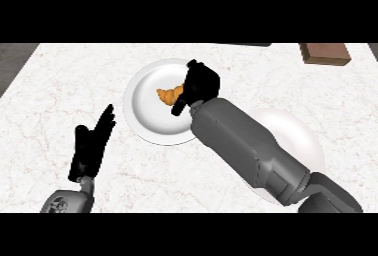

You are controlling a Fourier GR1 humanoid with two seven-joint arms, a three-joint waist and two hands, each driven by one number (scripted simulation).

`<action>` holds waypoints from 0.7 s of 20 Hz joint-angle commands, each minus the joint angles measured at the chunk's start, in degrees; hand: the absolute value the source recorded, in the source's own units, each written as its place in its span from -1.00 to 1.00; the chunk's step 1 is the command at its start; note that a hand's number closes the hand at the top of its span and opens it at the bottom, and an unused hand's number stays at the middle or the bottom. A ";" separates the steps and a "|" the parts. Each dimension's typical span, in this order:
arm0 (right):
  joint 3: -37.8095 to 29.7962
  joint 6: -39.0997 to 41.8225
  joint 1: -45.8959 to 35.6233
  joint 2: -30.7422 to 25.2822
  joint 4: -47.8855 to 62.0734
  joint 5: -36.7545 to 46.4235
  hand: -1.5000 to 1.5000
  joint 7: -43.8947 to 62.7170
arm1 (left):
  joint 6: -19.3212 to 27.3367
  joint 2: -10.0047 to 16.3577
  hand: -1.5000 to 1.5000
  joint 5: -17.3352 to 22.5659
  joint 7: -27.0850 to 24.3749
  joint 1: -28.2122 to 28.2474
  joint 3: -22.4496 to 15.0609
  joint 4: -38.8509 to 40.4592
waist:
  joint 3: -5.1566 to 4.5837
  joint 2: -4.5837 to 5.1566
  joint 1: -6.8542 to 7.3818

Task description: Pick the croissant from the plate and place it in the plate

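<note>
A golden croissant [168,94] lies near the middle of a white plate [148,117] on the marble counter. My right hand [201,82] is over the plate, right against the croissant's right end and covering part of it. Its fingers point down and its thumb [179,106] sticks out just below the croissant, not closed on it. A second white plate [295,135] lies to the right, largely hidden under my right forearm [247,147]. My left hand [92,145] rests open at the lower left, fingers up, left of the first plate.
A brown block [325,54] sits at the counter's far right corner. The counter's left edge [18,70] runs diagonally at the upper left, with dark floor beyond it.
</note>
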 commanded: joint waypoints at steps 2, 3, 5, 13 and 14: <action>-1.18 -9.74 1.28 0.03 -4.17 -2.97 -1.00 -10.25 | -0.05 0.49 0.00 0.59 -0.34 -1.01 1.58 0.60 | 0.05 -0.13 -1.21; -3.93 -13.46 0.72 0.03 -5.29 -3.15 -1.00 -12.16 | 0.53 0.43 0.00 -0.38 0.94 0.53 0.33 -1.86 | 0.15 -0.35 -1.23; -6.64 -21.51 3.52 0.03 -8.18 -3.39 -1.00 -16.57 | 0.32 0.21 0.00 0.69 -1.87 2.58 1.50 -0.03 | 0.16 -0.35 -2.31; -9.66 -27.34 13.12 0.03 -16.65 -15.52 -1.00 -32.16 | 0.90 1.02 0.00 -0.11 0.39 1.16 2.37 -1.52 | 0.09 -0.63 -3.20; -7.24 -27.86 13.62 0.03 -17.01 -17.34 -1.00 -32.53 | 1.16 -0.49 0.00 -0.66 -3.73 4.25 1.53 0.96 | 0.05 -0.66 -3.11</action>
